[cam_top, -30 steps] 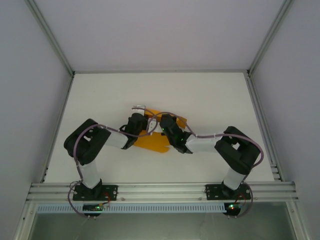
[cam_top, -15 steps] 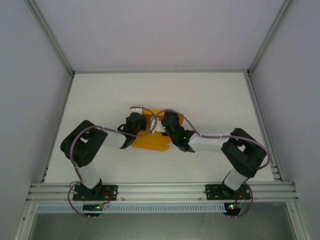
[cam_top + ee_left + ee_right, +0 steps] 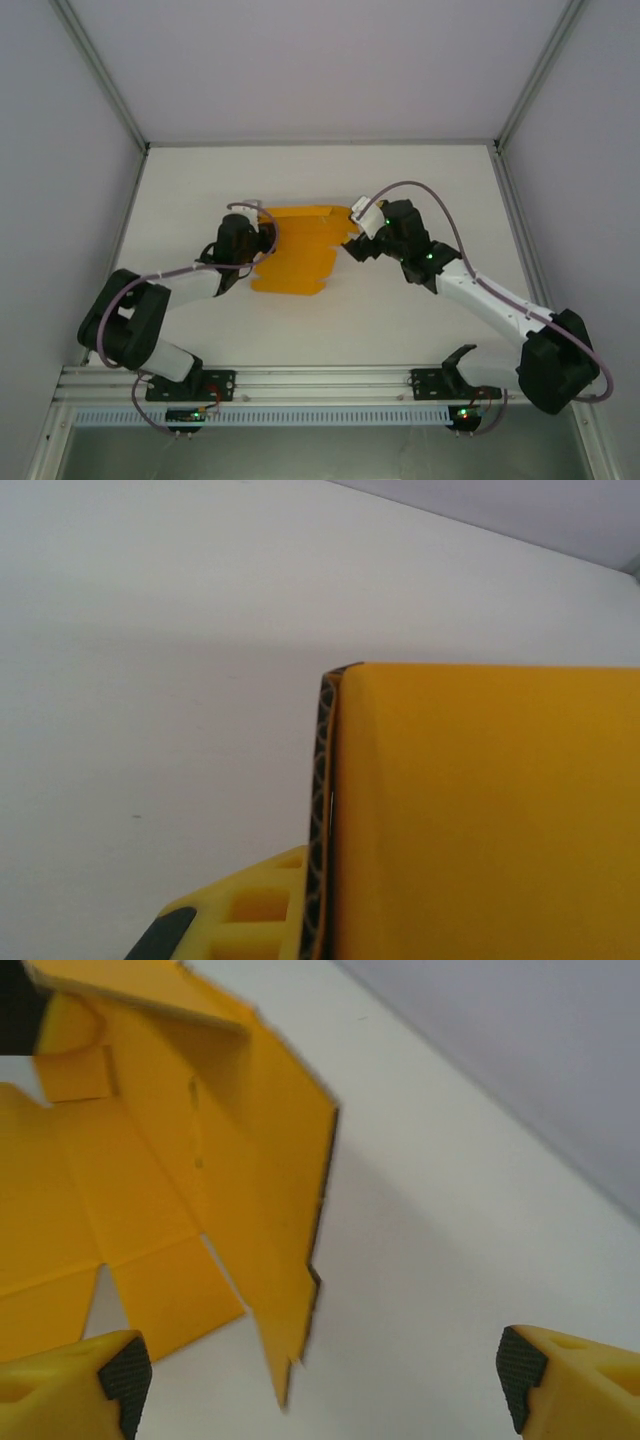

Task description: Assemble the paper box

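Observation:
The paper box [image 3: 298,255] is an orange-yellow die-cut sheet lying at the middle of the white table [image 3: 420,180], with its far part folded up. In the left wrist view the card [image 3: 490,820] stands on edge and covers the right half. My left gripper [image 3: 254,246] is shut on the sheet's left edge, and one yellow finger [image 3: 240,920] presses its black pad against the card; the other finger is hidden behind it. My right gripper [image 3: 353,243] is open at the sheet's right edge. Its fingertips [image 3: 125,1375] stand wide apart, with a raised pointed flap [image 3: 285,1260] ahead of them, untouched.
Aluminium frame rails [image 3: 515,250] run along both sides of the table and across the near edge [image 3: 320,380], with grey walls beyond. Bare white surface lies behind the sheet and to the right of my right arm [image 3: 500,310].
Both arms have swung outwards from above the sheet. The right gripper has drawn back to the right and the left one to the left. The sheet now lies spread wider, farther back.

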Action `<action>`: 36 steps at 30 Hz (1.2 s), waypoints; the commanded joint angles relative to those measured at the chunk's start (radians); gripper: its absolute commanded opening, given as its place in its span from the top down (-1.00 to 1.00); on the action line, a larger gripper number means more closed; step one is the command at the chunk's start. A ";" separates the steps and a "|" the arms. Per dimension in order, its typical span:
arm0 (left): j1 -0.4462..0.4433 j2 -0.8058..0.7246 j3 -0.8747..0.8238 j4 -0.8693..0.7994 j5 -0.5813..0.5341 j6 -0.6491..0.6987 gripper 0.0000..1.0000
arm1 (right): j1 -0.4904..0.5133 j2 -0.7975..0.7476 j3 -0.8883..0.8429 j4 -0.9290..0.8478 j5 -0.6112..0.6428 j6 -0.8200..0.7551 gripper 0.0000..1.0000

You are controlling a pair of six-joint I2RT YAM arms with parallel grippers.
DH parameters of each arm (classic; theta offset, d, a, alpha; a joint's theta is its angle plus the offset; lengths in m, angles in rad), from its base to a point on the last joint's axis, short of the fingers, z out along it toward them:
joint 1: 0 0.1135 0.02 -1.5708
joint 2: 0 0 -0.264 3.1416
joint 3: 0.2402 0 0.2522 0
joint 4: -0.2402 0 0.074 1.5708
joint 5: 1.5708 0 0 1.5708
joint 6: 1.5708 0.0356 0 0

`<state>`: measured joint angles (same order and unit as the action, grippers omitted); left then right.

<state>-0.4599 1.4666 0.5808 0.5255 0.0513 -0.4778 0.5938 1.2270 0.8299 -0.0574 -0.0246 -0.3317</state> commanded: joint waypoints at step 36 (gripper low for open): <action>-0.038 0.039 0.160 -0.297 -0.305 0.055 1.00 | -0.022 0.068 0.121 -0.098 -0.190 0.192 0.94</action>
<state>-0.5491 1.5368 0.7994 0.2073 -0.1616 -0.5060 0.5846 1.2942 0.9264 -0.1001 -0.2203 -0.1490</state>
